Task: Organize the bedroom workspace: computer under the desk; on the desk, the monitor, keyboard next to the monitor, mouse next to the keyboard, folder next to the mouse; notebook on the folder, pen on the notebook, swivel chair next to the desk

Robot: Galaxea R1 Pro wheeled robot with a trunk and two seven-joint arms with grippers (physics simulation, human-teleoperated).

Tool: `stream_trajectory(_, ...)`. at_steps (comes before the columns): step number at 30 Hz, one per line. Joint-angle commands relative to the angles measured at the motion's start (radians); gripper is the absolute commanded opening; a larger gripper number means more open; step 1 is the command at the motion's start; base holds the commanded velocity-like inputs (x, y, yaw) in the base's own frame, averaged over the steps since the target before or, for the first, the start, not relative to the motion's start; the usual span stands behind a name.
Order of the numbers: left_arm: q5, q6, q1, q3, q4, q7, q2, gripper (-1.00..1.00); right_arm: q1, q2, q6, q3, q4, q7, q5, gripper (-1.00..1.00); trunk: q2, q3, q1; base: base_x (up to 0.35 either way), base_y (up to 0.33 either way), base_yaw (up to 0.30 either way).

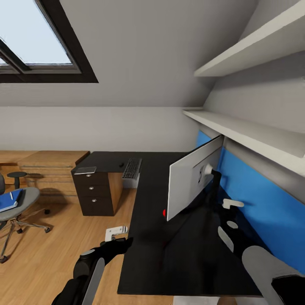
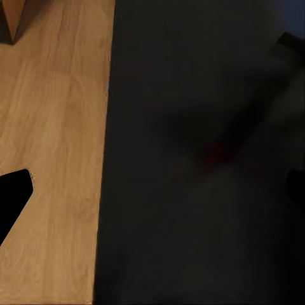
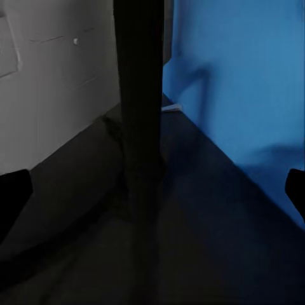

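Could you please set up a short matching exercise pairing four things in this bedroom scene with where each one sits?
Things:
1. monitor
2. keyboard
3. folder
4. left gripper

Places:
A. on the swivel chair
B. far end of the desk
C. by the desk's near edge, above the floor
D. upright on the desk, near the blue wall

Pairs: 1-D, 2-B, 3-A, 4-C

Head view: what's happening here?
The robot faces the black desk. Its right gripper reaches behind the monitor, jaws open either side of the stand, nothing gripped. The left gripper hangs at the desk edge. The keyboard lies at the far end; a blue folder sits on the swivel chair.
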Motion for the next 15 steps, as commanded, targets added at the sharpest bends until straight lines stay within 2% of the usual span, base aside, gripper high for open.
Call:
stream_trajectory(1,0.009,0.004,-0.001,0.0,-0.001,0.006,0.0,1.0,0.009,-0.001,0.021,0.008,-0.038,-0.007,-0.009,1.0,-0.001,-0.001,0.0,-0.188,0.087,0.0)
stream_trajectory(3,0.009,0.004,-0.001,0.001,0.0,0.006,0.001,1.0,0.041,-0.001,0.077,0.007,-0.126,-0.016,-0.008,1.0,-0.001,-0.001,0.0,-0.135,0.063,0.0)
stream_trajectory(4,0.009,0.004,-0.001,0.002,0.0,0.006,0.002,1.0,0.09,-0.002,0.142,0.007,-0.235,-0.035,-0.008,1.0,-0.001,-0.001,0.0,-0.077,0.036,0.0)
stream_trajectory(8,0.009,0.003,-0.001,0.004,0.001,0.006,0.004,1.0,0.213,0.001,0.27,0.008,-0.475,-0.107,-0.007,1.0,-0.001,-0.001,0.0,-0.045,0.023,0.0)
stream_trajectory(9,0.009,0.003,-0.001,0.005,0.0,0.006,0.005,1.0,0.268,0.002,0.32,0.01,-0.578,-0.153,-0.008,1.0,-0.001,-0.001,0.0,-0.02,0.05,0.0)
stream_trajectory(13,0.009,0.003,-0.001,0.006,0.001,0.007,0.005,1.0,0.342,0.011,0.396,0.017,-0.729,-0.255,-0.009,1.0,-0.001,-0.001,0.0,-0.011,0.116,0.0)
stream_trajectory(15,0.009,0.003,-0.001,0.006,0.001,0.007,0.006,1.0,0.355,0.021,0.411,0.018,-0.754,-0.278,-0.01,1.0,-0.001,-0.001,0.0,-0.005,0.222,0.0)
